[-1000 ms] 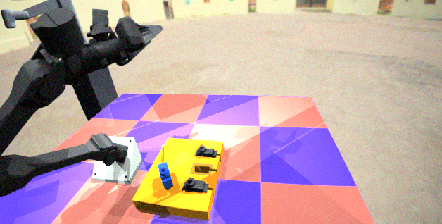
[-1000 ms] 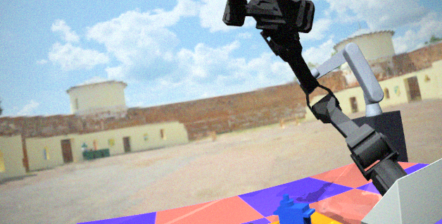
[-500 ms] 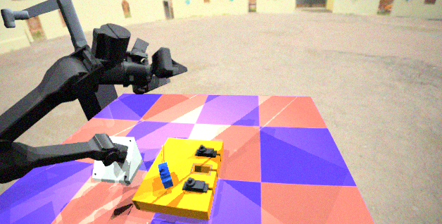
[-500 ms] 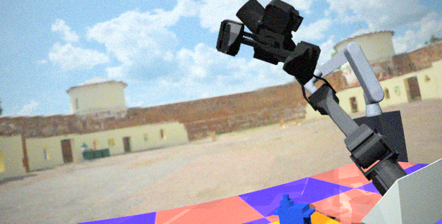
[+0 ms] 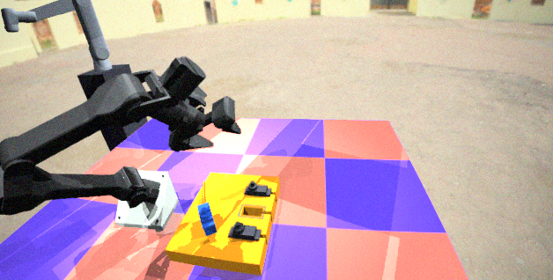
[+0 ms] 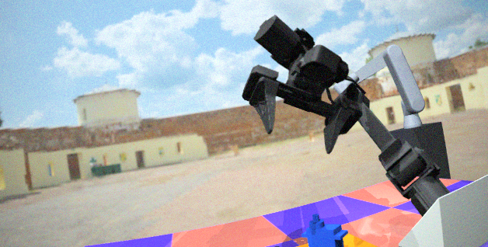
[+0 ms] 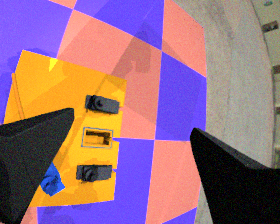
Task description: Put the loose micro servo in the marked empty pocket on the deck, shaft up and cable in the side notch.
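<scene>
The servo [image 5: 206, 219] is blue and stands loose on the yellow deck [image 5: 220, 250], near the deck's left edge as the top view shows it, leaning a little. In the exterior view only its top [image 6: 323, 232] shows at the bottom edge; in the wrist view it [image 7: 51, 179] is partly hidden behind the left finger. The empty pocket [image 5: 252, 210] lies just to its right, in the middle of the deck's right side, with a small notch on its right edge. A black servo [image 5: 258, 188] sits in the deck behind the pocket and another [image 5: 245, 232] in front of it. The deck rests on a mat [image 5: 374, 188] of purple and salmon squares. A white base block [image 5: 165, 202] stands just left of the deck.

The gripper [image 5: 222, 137] hangs well above the mat, behind the deck and apart from the servo, its jaws wide open and holding nothing. Its fingers [image 6: 267, 109] point downward toward the mat.
</scene>
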Available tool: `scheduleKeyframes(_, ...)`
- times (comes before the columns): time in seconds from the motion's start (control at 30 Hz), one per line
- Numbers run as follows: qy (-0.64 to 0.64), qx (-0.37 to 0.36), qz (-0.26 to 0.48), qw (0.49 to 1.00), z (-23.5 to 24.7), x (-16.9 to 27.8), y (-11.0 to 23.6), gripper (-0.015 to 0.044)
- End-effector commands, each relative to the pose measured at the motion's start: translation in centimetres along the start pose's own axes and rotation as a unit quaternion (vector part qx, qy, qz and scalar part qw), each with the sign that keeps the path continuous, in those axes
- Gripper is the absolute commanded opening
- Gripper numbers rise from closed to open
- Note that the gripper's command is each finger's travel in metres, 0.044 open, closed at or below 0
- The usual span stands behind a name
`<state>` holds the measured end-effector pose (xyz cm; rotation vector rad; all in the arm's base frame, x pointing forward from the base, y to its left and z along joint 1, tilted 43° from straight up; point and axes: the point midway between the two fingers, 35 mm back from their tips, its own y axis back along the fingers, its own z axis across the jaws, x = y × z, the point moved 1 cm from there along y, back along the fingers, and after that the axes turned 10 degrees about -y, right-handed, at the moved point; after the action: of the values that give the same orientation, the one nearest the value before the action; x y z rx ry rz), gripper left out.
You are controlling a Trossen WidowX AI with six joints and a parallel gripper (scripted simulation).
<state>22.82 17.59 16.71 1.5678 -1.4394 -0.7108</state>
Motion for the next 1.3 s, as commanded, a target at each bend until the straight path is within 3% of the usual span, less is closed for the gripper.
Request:
scheduleKeyframes(0.0,0.037,-0.043,0.056,0.997,1.5,1.9,-1.5,0.0440)
scheduleKeyframes(0.7,0.215,-0.264,0.245,0.908,6.9,10.8,-3.3,0.0440)
scheduleKeyframes(1.27,0.221,-0.271,0.249,0.903,8.1,12.4,-5.1,0.0440)
